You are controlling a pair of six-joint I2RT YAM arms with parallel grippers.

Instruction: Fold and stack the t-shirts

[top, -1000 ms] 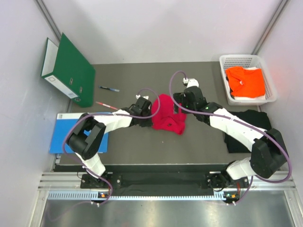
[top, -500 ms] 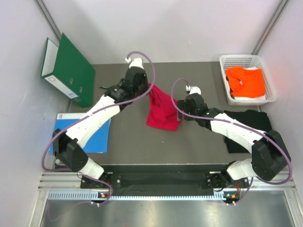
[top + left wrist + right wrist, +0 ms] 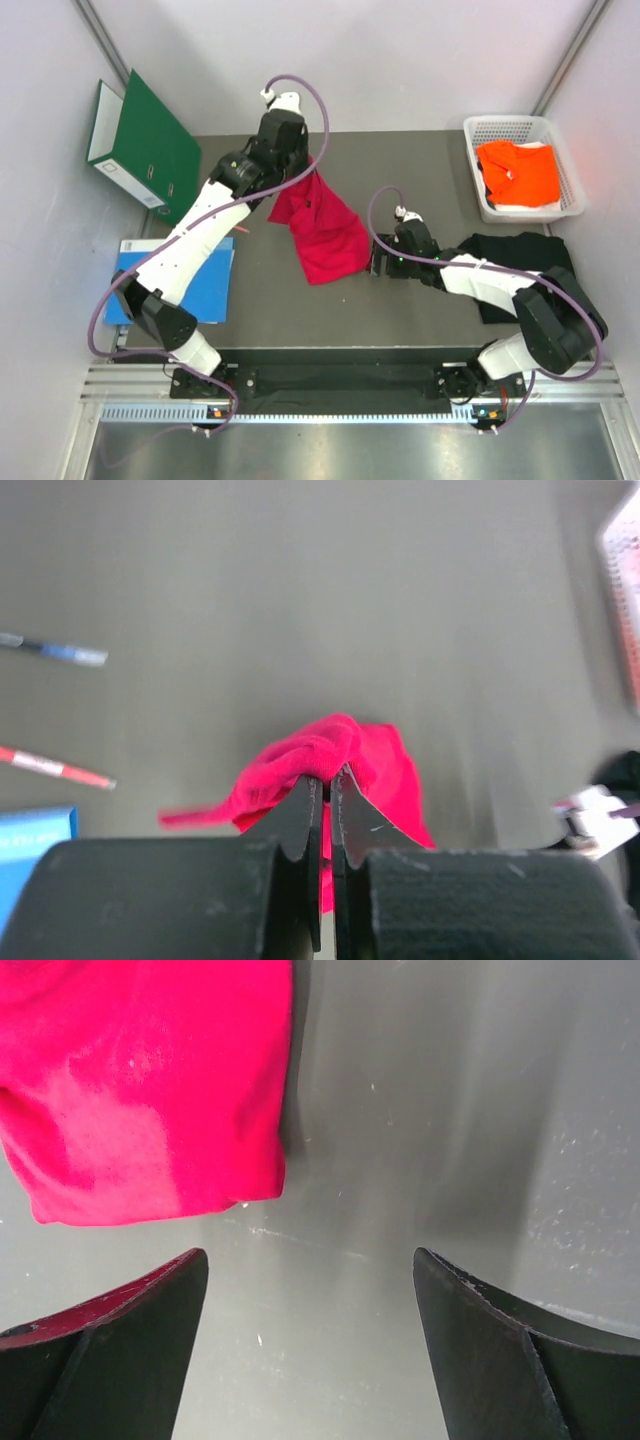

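The crimson red t-shirt [image 3: 322, 228] hangs from my left gripper [image 3: 303, 172], raised at the back middle of the table, its lower part trailing on the mat. In the left wrist view the jaws are shut on a bunch of the red cloth [image 3: 325, 755]. My right gripper [image 3: 377, 255] is open and empty, low over the mat just right of the shirt's lower edge [image 3: 150, 1110]. The black t-shirt [image 3: 520, 262] lies flat at the right. The bright orange t-shirt [image 3: 520, 172] lies in the white basket [image 3: 470, 135].
A green binder [image 3: 145, 145] stands at the back left. Two pens [image 3: 230, 187] lie near it. A flat blue sheet [image 3: 205, 290] lies at the left edge. White walls close in the table on three sides.
My left arm has lifted the red shirt up and back, so it now hangs stretched out. My right gripper has stayed open and come down toward the mat beside the shirt.
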